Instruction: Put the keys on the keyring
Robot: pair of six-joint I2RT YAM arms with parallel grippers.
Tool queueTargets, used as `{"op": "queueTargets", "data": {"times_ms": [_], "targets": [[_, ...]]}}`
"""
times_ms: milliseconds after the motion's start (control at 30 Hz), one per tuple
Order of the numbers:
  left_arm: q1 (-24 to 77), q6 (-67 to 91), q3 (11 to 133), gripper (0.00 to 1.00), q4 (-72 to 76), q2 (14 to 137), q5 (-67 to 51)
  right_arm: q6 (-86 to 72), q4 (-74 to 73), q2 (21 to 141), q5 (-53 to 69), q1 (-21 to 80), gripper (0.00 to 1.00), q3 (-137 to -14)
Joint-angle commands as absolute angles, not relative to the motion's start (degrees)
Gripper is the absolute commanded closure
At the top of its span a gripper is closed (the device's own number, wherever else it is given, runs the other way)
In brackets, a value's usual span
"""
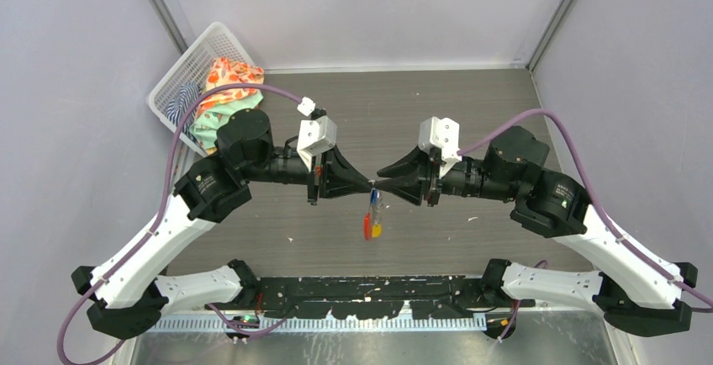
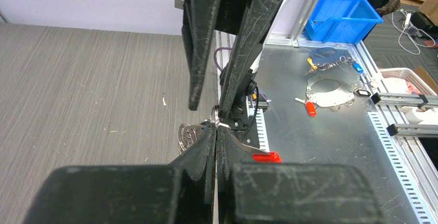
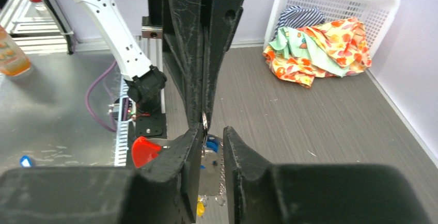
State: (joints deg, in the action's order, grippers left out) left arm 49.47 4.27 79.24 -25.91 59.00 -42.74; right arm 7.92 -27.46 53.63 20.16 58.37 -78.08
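Over a grey wood-grain table (image 1: 471,129), two robot arms meet tip to tip, the left arm (image 1: 168,222) and the right arm (image 1: 588,222) reaching in from opposite sides. One white basket (image 1: 181,79) of clothes sits far off behind the left pincer, on that arm's own side.

The left pincer (image 2: 216,129) is clamped tight on the metal ring of one keyring (image 1: 371,212) and holds it in the air. The right pincer (image 3: 212,133) faces it head-on and all but touches it. Its jaws stand a narrow gap apart, level with the ring, with nothing gripped between them.

Everything else hangs straight below the left pincer, so the cluster's long axis runs downward, across the line of the two pincers. There hang three keys: the blue-headed key (image 3: 212,144) just under the ring, the yellow-headed key (image 1: 377,230) lower down beside the red-headed key.

Whether any key is threaded onto the ring is too small to tell. The left arm has the ring, so any threading looks to fall to the right.
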Motion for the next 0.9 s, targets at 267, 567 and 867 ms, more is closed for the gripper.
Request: {"op": "queueTargets", "data": {"times_ms": [267,567,867], "targets": [[49.1,5.1,80.3,1.0,-22.0,58.8,-44.8,8.3,-29.2,54.7,23.6,58.4,0.99,-80.7],[49.0,-1.8,80.5,0.68,-27.4,59.5,-43.7,4.7,-40.7,61.0,21.9,58.4,0.99,-90.1],[49.0,-8.7,81.5,0.62,-32.6,59.9,-44.4,3.9,-48.5,63.2,19.5,58.4,0.99,-94.4]]}}
